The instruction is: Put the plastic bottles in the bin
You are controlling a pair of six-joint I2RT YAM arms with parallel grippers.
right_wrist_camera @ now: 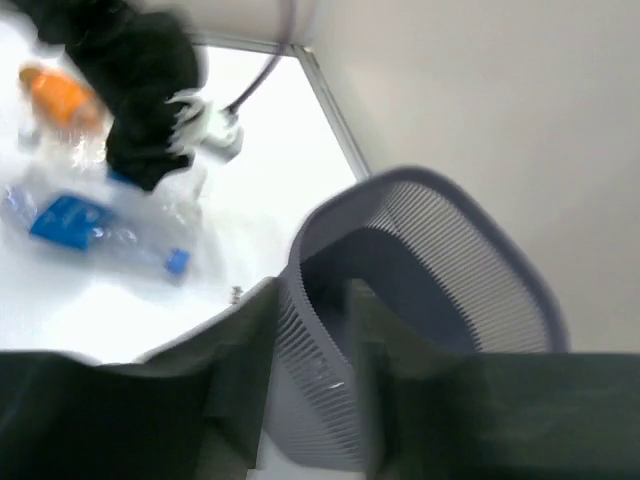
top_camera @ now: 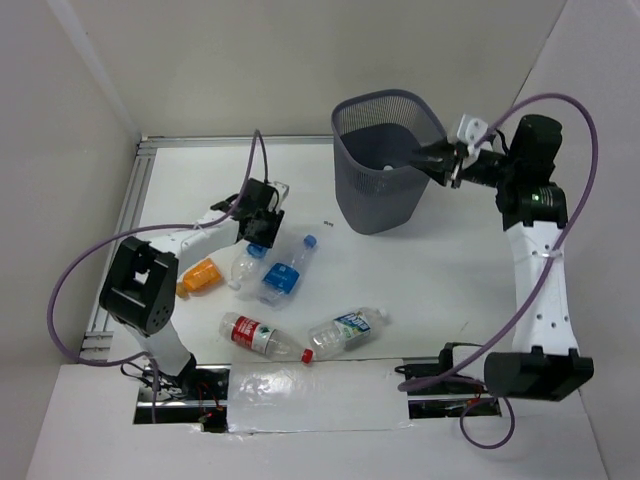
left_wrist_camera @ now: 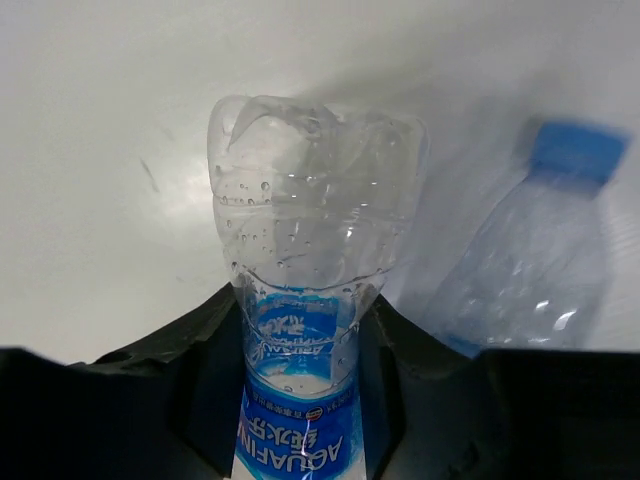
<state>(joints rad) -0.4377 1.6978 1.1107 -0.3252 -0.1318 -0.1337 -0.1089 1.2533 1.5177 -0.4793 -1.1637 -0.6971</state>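
**Left tool clamps bottle, right tool at bin**

Left tool (top_camera: 258, 222) closed on the clear blue-label bottle (left_wrist_camera: 312, 200) on the worktop (top_camera: 440, 270). Bin (top_camera: 385, 195) sits at its 2 o'clock, well apart. Right tool (top_camera: 428, 160) at the bin rim's 3 o'clock, jaws apart, empty.

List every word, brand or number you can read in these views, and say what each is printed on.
"AQUAFIN": upside down and cut off by the bottle's curve, on the blue label of the clear bottle in the left tool.
Finer print on that same label: too blurred to read.
Labels on the red-label bottle, green-white bottle and blue-label bottle: too small to read.
The bin: no text.
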